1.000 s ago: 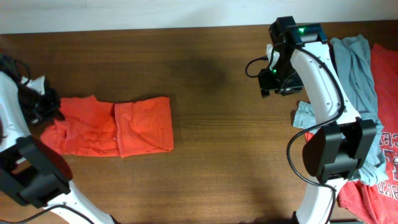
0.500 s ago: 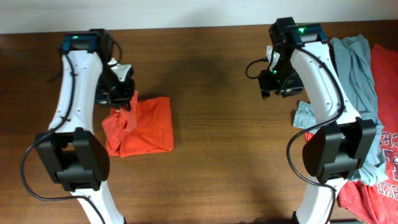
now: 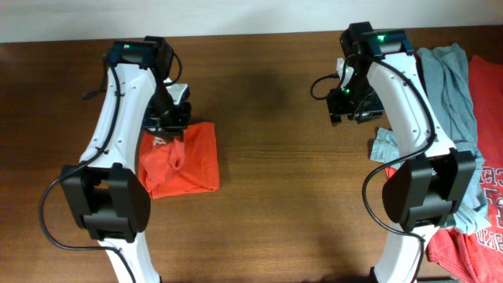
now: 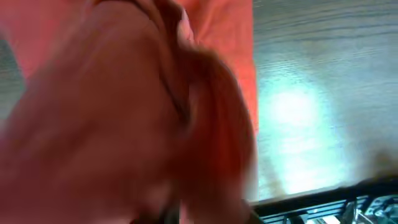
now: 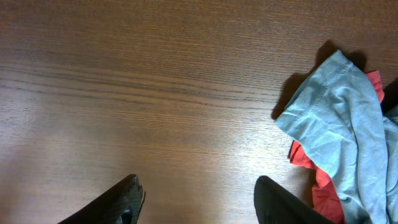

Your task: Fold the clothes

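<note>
Left fingers (image 3: 167, 124) on folded orange shirt (image 3: 189, 161), grip unclear — clinging cloth could undo the fold; right fingers (image 5: 124, 200) spread, empty.

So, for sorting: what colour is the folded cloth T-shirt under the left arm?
Orange-red T-shirt; overhead view shows it best.

Left wrist view: orange shirt (image 4: 124, 112) blurred, hiding left claw (image 3: 163, 135). Overhead: printed red shirt (image 3: 489, 196) cut at right edge.

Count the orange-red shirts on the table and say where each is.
2 distinguishable: a folded orange-red shirt at the left, by the left gripper; a printed orange-red shirt at the right edge, partly under the grey-blue shirt. More may be hidden there.
</note>
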Controlling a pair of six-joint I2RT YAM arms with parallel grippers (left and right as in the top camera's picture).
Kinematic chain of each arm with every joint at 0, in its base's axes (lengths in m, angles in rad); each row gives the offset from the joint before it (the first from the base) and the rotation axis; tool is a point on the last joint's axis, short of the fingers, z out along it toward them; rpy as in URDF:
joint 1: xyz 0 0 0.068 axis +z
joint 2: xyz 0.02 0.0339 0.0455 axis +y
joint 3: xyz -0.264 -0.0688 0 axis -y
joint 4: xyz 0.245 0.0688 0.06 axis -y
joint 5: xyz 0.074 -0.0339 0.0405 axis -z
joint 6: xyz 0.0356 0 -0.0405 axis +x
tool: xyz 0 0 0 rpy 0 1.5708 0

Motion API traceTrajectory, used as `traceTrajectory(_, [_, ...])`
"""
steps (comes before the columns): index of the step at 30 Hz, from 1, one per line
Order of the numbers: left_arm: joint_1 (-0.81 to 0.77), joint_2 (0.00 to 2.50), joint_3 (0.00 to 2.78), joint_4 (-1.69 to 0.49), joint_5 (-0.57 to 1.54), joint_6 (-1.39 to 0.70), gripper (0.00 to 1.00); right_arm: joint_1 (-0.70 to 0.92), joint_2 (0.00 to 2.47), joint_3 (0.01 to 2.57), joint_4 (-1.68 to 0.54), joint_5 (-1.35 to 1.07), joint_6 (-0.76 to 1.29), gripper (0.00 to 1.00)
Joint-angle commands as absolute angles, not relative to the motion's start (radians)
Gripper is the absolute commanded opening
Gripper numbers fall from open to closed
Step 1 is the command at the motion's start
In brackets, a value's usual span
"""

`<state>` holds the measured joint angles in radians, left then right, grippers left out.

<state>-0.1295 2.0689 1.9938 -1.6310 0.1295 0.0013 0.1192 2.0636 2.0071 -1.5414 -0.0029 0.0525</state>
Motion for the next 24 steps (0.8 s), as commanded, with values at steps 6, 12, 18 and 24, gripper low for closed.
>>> traceTrajectory(6, [-0.257,2.070,2.007,-1.569,0.292,0.027,0.24,0.117,2.060,2.006,-1.545,0.012,0.057,0.63])
traceTrajectory(12, [-0.207,2.070,2.008,-1.602,0.141,0.026,0.18,0.118,2.060,2.006,-1.545,-0.011,0.038,0.61])
traceTrajectory(18, [-0.066,2.070,2.008,-1.525,0.055,-0.016,0.20,0.155,2.060,2.006,-1.546,-0.361,-0.252,0.37])
traceTrajectory(24, [0.026,2.107,1.995,-1.452,0.051,0.014,0.31,0.309,2.072,2.004,-1.484,-0.463,-0.362,0.56])
